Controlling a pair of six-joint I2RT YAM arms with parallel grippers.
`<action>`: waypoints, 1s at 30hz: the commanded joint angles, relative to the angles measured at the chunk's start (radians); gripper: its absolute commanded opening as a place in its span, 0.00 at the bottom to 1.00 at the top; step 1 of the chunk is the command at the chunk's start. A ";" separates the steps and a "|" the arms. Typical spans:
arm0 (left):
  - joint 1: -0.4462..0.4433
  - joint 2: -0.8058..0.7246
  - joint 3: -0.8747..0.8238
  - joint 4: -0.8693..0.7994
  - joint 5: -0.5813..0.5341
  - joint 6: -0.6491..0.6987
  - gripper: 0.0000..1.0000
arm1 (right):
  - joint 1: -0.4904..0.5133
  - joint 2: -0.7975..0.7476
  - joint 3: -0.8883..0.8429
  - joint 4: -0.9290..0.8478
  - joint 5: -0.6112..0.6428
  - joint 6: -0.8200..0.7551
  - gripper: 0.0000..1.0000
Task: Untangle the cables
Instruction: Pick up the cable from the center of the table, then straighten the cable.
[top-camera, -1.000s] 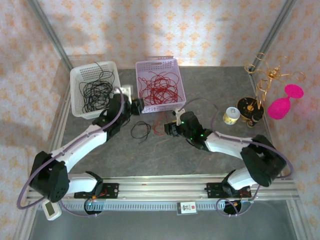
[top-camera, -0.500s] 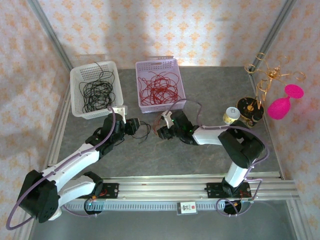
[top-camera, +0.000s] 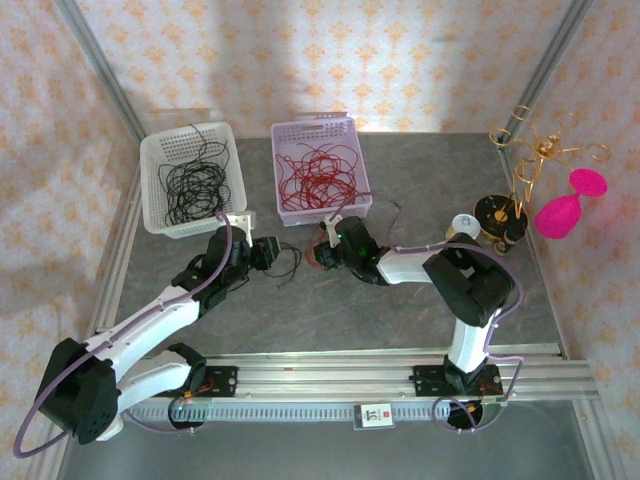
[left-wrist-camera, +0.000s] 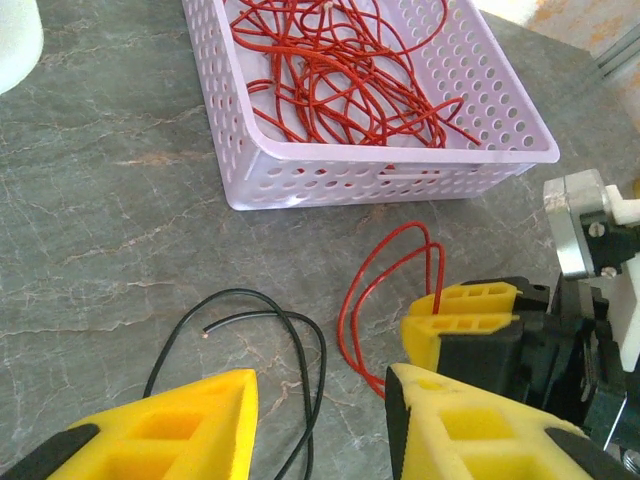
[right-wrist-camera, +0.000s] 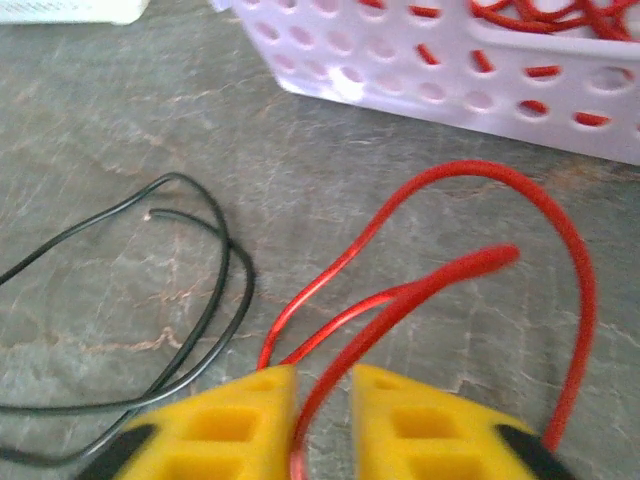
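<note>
Jaws narrowed to a slit, the right gripper (right-wrist-camera: 322, 385) pinched a red cable (right-wrist-camera: 470, 265) looped on the bench (left-wrist-camera: 100, 200) just before the lilac basket (left-wrist-camera: 400, 175) of red strands (left-wrist-camera: 340, 80). The left gripper (left-wrist-camera: 320, 400) hovered, jaws wide and empty, over a black cable (left-wrist-camera: 233, 292) lying near the red. Parting this last pair seemed the step in hand; next, the left would need to close on the black without snagging red.

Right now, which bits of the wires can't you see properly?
- Red cable: right wrist view, the rest vanishes between the fingers of the right gripper at the bottom edge.
- Black cable: left wrist view, cut off at the bottom edge between the fingers of the left gripper.
- Top view: both loose cables too small, partly under grippers.
</note>
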 joint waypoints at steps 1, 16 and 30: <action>-0.004 0.011 0.036 -0.005 0.035 0.026 0.40 | 0.004 -0.060 -0.012 0.027 0.074 0.018 0.08; -0.064 0.097 0.063 0.230 0.323 0.037 0.49 | -0.015 -0.565 -0.113 -0.124 0.005 -0.037 0.00; -0.064 0.245 -0.001 0.521 0.429 0.233 0.57 | -0.082 -0.714 0.048 -0.223 -0.167 0.037 0.00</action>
